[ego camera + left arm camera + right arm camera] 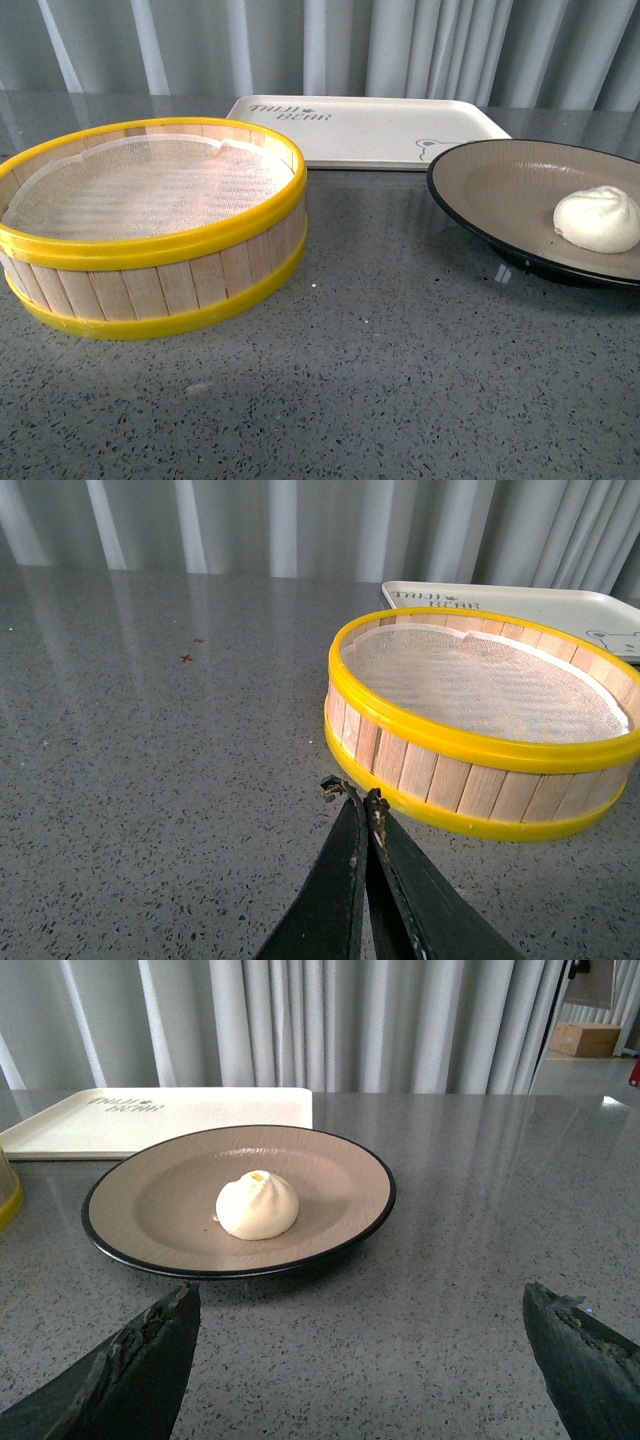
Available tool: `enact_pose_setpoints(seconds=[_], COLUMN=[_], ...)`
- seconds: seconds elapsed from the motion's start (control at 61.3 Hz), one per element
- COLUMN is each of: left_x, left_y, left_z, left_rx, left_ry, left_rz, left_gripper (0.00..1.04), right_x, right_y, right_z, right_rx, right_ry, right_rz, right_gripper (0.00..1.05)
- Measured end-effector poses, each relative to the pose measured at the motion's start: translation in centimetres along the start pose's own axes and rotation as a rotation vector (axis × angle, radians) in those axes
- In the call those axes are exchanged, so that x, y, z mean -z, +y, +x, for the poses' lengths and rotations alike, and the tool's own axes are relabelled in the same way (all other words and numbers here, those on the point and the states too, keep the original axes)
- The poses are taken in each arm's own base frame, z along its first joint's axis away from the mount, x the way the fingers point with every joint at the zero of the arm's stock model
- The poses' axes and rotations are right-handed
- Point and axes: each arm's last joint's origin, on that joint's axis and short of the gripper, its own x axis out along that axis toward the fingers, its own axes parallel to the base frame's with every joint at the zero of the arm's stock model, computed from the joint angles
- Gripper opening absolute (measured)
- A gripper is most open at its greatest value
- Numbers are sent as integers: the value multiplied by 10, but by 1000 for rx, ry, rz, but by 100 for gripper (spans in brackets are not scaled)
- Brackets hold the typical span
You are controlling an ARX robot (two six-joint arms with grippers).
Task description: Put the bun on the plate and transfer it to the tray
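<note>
Bare worktop point(400, 380) lies open in front. The steamer basket point(150, 280) blocks the left; a clear gap separates it from the plate point(500, 190).

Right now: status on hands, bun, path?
Left hand shut, empty; right hand open, empty. Bun on plate; plate not yet on tray. Steamer basket off to left, not between them.

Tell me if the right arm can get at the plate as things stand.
Probably yes. The right gripper is open and faces the plate, with only bare table between them. The bun sits on the plate, clear of its near rim.
</note>
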Motion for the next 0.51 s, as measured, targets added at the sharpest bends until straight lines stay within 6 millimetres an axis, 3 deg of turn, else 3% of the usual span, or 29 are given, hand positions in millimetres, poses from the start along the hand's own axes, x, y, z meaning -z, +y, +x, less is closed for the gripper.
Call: enact_pose_setpoints(seconds=[0.506], left_x=[0], left_y=[0], left_z=[-1], left_rx=[0], left_ry=[-19], left_rz=[0], left_gripper=[4], right_x=[0], right_y=[0], right_z=[0], right_rx=[0], right_ry=[0], right_rz=[0], right_gripper=[96])
